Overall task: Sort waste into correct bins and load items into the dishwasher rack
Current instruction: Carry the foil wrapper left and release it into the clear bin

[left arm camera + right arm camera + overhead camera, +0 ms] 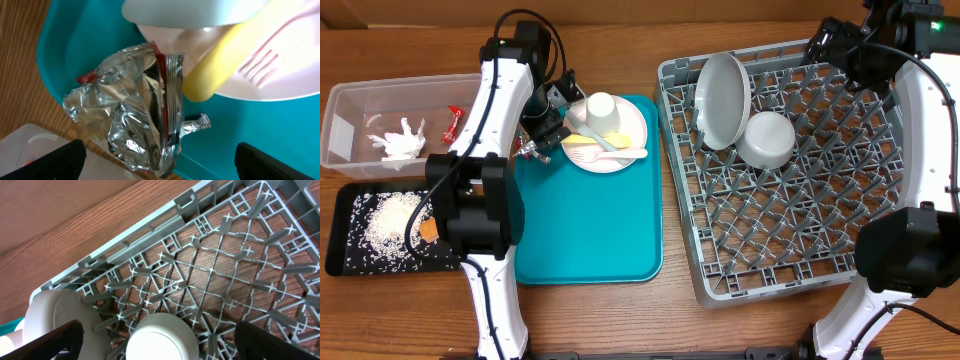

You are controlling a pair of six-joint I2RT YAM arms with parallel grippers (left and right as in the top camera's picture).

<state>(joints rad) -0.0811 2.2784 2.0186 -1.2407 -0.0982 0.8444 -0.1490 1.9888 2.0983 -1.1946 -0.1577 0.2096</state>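
Overhead view: the large square grey plastic dishwasher rack (800,230) occupies the right half of the table and holds two items: a round grey-white plate (723,100) leaning on edge near the far-left corner, and a small white bowl (766,138) inverted just beside it. The flat teal serving tray (590,220) lies left of the rack and carries a round pinkish-white plate (625,132) bearing a small white cup (602,110), a slim yellow utensil (582,140) and a pale fork (620,153). At far left, the clear plastic rectangular tub (350,120) contains a crumpled white napkin (402,140) and a small red sachet (453,122). The shallow black rectangular tray (340,230) holds loose white rice grains (385,220) and a small orange food cube (428,231). The left gripper (160,160) hovers with jaws wide apart over the crumpled silver foil wrapper (135,110), which lies on the teal tray's far-left corner against the pinkish plate. The right gripper (160,342) hangs above the rack – jaws fully spread, holding nothing.
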